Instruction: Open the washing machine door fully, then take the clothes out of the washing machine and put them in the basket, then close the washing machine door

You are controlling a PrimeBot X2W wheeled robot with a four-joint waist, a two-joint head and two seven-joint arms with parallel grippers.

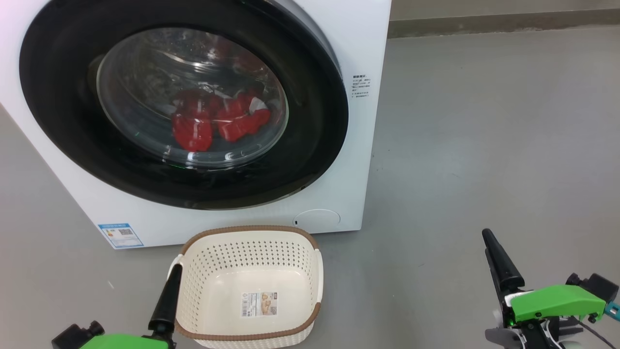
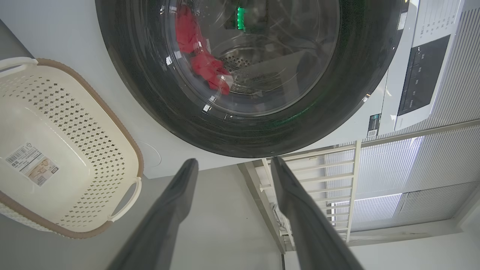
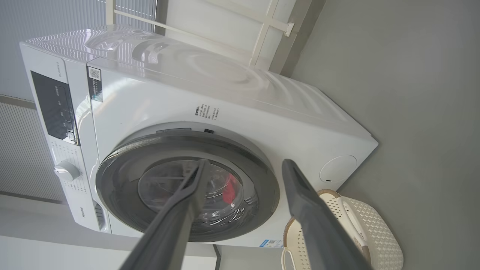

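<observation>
Left gripper [image 2: 234,161]: the two dark fingers [image 2: 165,210] stand spread wide with nothing between them, pointing toward the lower edge of the washing machine door [image 1: 58,97]. Close beside this gripper, on the side toward the other arm, sits the basket [image 1: 249,231] on the grey floor [image 1: 484,145]. In the head view one finger overlaps the basket's near handle, while the left wrist view shows the fingers apart from its rim. The basket holds no garment, and a paper label [image 1: 259,304] lies on its bottom. Right gripper [image 3: 246,162]: its fingers are likewise set wide apart and grip nothing. It hangs over bare floor, well apart from the basket, which lies between the two grippers and much nearer the left one. Ahead of both grippers stands the washing machine [image 1: 361,160], the basket just before its front panel. The round door, with its glossy black rim and bulging glass, covers the drum opening, and whether it is latched cannot be told. Beyond the glass, inside the drum, lie the clothes [image 1: 193,128], a bright red heap with some white showing, low in the window. A small blue label [image 1: 120,235] marks the machine's lower corner, ahead of the left gripper.
</observation>
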